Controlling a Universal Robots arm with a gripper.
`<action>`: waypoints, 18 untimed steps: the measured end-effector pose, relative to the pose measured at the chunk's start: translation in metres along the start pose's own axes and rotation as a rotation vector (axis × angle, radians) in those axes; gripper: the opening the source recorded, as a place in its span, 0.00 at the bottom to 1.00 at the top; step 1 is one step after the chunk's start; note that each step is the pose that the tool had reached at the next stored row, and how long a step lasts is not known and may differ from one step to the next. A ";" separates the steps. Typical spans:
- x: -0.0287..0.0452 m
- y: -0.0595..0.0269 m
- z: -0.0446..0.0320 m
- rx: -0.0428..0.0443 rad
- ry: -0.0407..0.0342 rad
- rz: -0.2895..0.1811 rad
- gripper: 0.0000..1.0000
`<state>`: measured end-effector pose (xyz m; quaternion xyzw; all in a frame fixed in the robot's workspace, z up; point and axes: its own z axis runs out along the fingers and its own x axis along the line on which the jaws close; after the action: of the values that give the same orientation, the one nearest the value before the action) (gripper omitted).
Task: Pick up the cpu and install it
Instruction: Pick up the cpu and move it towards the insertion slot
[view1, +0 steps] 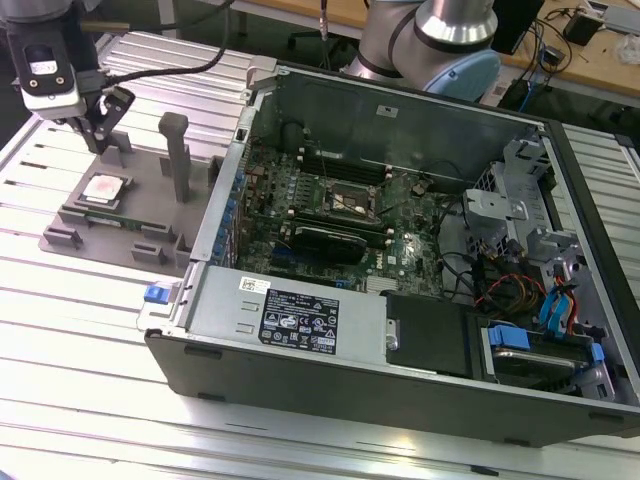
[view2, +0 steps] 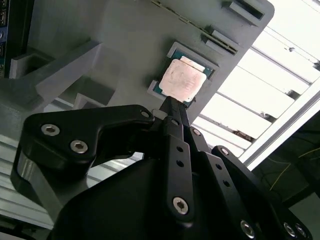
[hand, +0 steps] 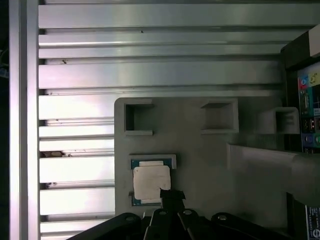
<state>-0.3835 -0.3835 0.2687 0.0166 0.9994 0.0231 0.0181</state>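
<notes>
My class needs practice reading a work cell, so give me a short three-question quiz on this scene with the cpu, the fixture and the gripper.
1. True or false: the gripper holds the cpu lifted off the grey fixture.
2. Where does the fixture stand? A: on the slatted table, at the exterior view's left of the computer case. B: inside the case. C: on the floor.
3. In both wrist views, which thing is the gripper nearest?
Key: 1 false, the cpu lies in the fixture's recess; 2 A; 3 the cpu.
</notes>
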 end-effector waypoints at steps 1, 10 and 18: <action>0.0001 0.0000 0.0017 0.0001 0.0010 0.000 0.11; 0.0081 -0.0013 0.0229 0.0002 0.0045 0.000 0.11; 0.0138 -0.0026 0.0390 0.0000 0.0060 -0.005 0.11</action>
<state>-0.3959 -0.3838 0.2292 0.0141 0.9995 0.0232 0.0152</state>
